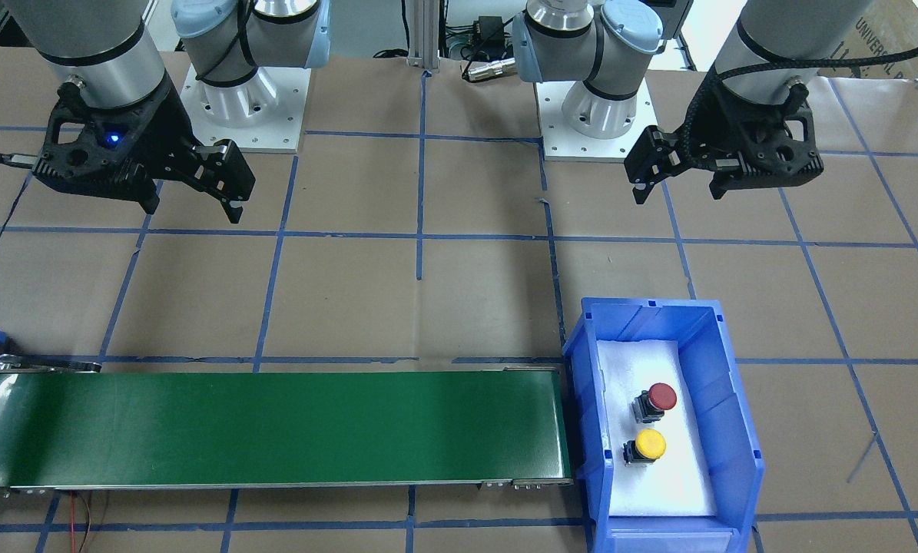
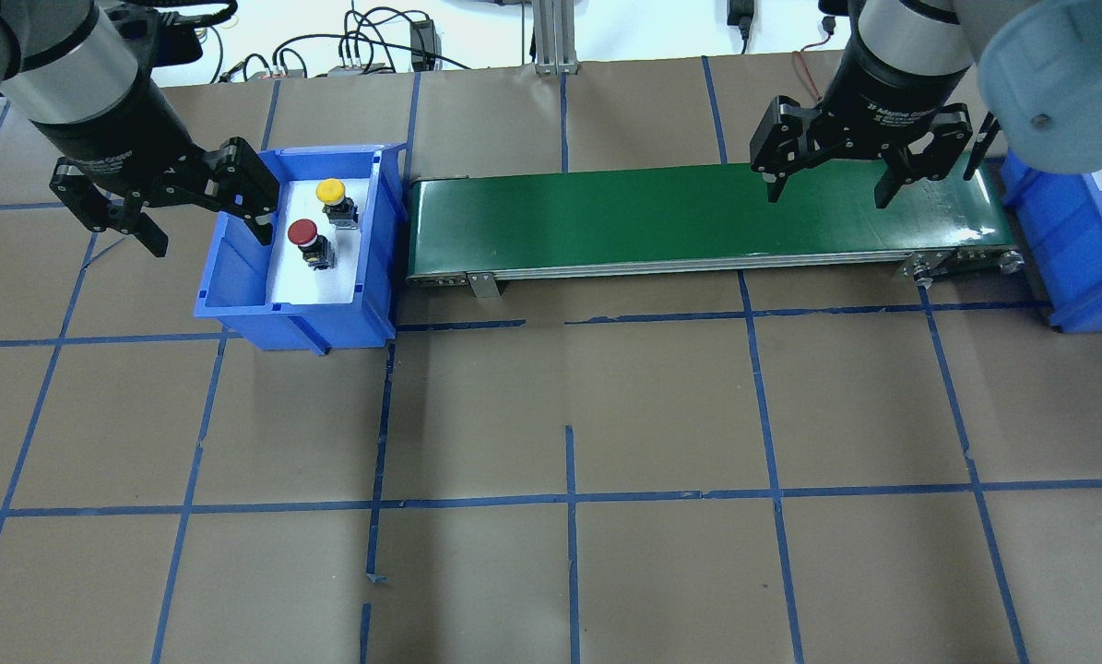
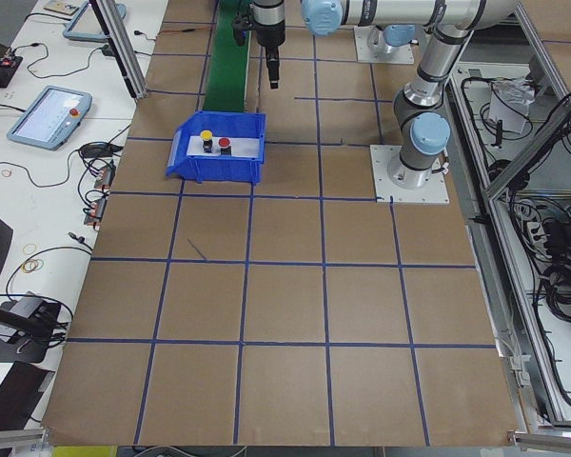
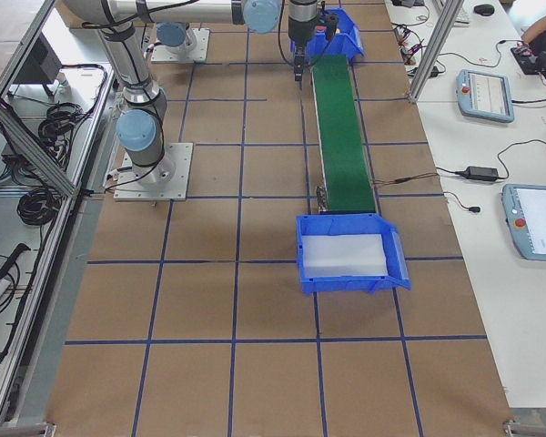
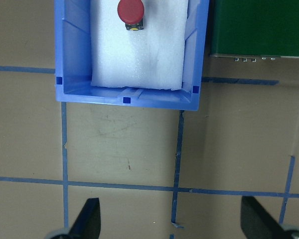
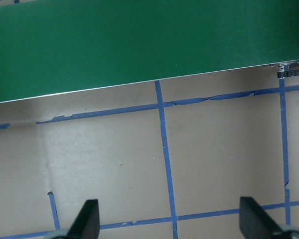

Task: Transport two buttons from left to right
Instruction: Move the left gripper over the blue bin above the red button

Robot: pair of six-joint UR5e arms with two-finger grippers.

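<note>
A red button (image 1: 662, 397) and a yellow button (image 1: 650, 444) stand on white foam inside a blue bin (image 1: 735, 430) at the conveyor's left end. In the overhead view the red one (image 2: 302, 232) is nearer me than the yellow one (image 2: 330, 191). My left gripper (image 2: 207, 238) is open and empty, high over bare table just off the bin's near edge. In its wrist view the gripper (image 5: 172, 221) hangs over bare table, with the red button (image 5: 130, 10) at the top edge. My right gripper (image 2: 829, 192) is open and empty, above bare table just short of the green conveyor belt (image 2: 698, 217).
A second blue bin (image 2: 1081, 249), lined with white foam and holding nothing, stands at the conveyor's right end; it also shows in the exterior right view (image 4: 346, 284). The brown table has blue tape grid lines. The arm bases (image 1: 240, 100) stand behind the conveyor.
</note>
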